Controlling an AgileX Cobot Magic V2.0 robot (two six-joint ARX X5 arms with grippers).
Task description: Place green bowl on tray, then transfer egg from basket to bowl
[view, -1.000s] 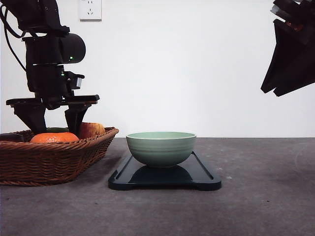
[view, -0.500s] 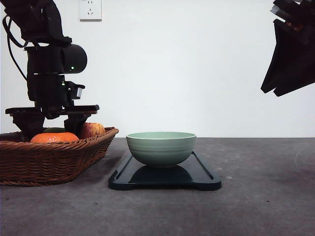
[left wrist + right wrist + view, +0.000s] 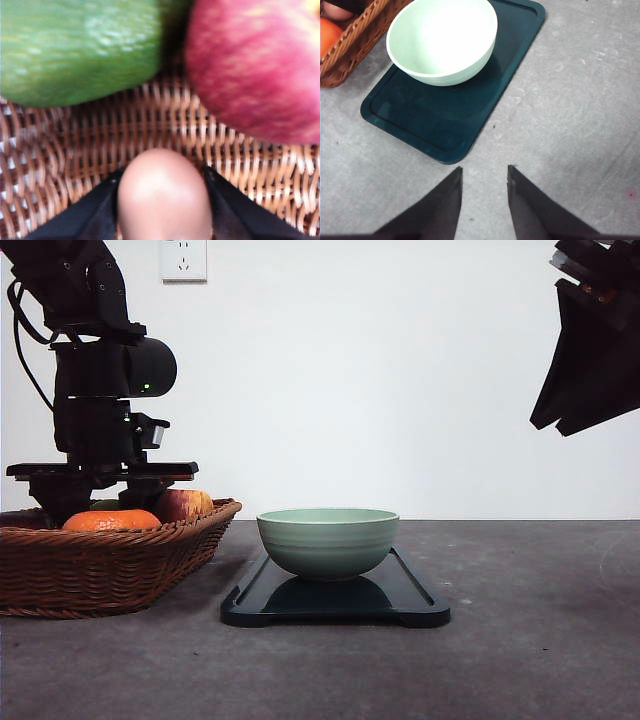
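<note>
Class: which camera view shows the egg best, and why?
The left wrist view: the egg sits large between the left end effector's fingers, on the basket weave. In the front view the basket rim hides it; the right wrist view looks at the green bowl.

A dark grey, faintly speckled bench (image 3: 520,640) carries two things directly — the basket (image 3: 110,565) on the left and the tray (image 3: 335,602) just beside it toward the middle, standing on short feet. The two sit close without touching. The bench surface to the right of the tray lies bare.
</note>
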